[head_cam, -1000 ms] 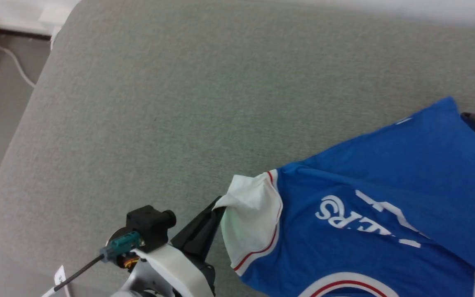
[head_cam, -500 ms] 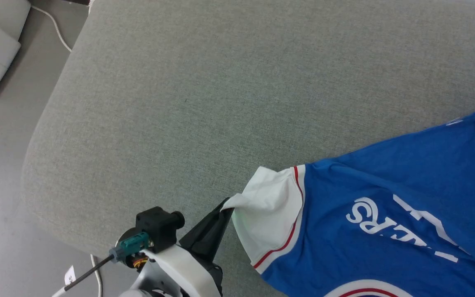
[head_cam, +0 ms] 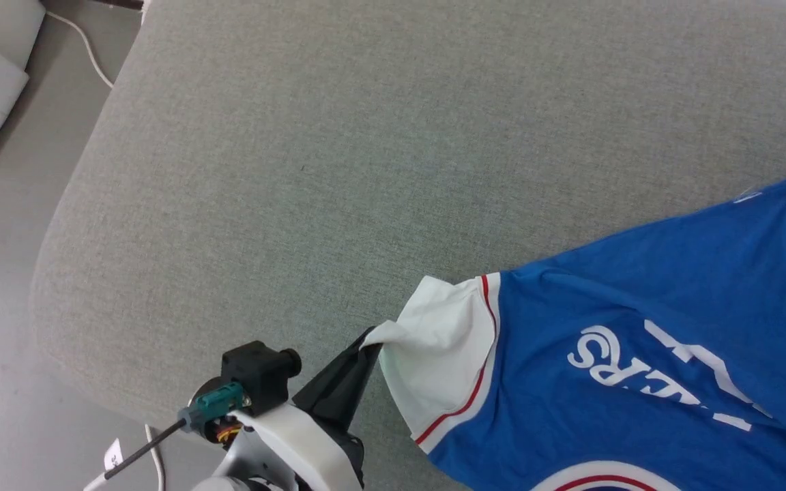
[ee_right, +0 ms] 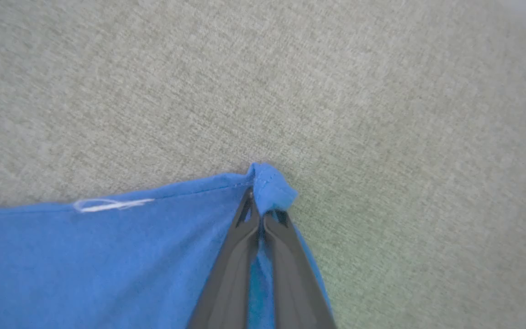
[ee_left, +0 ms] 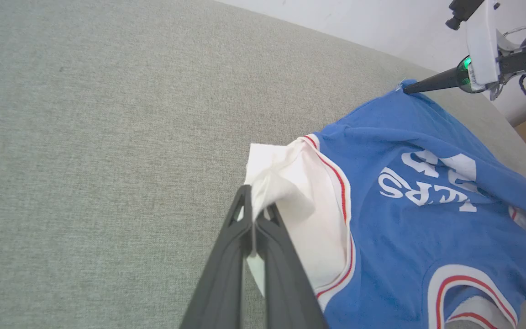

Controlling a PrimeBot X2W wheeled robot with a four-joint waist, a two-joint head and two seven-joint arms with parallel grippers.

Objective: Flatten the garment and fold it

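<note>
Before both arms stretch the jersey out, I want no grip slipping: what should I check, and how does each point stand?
1. Grip of the left fingers on the white sleeve: ok, shut on it.
2. Grip of the right fingers on the blue hem corner: ok, shut on it.
3. Flatness of the jersey: not ok, ridges cross the blue cloth.
4. Side with the print facing up: ok.
5. Room on the grey cushion beyond it: ok, bare.
</note>
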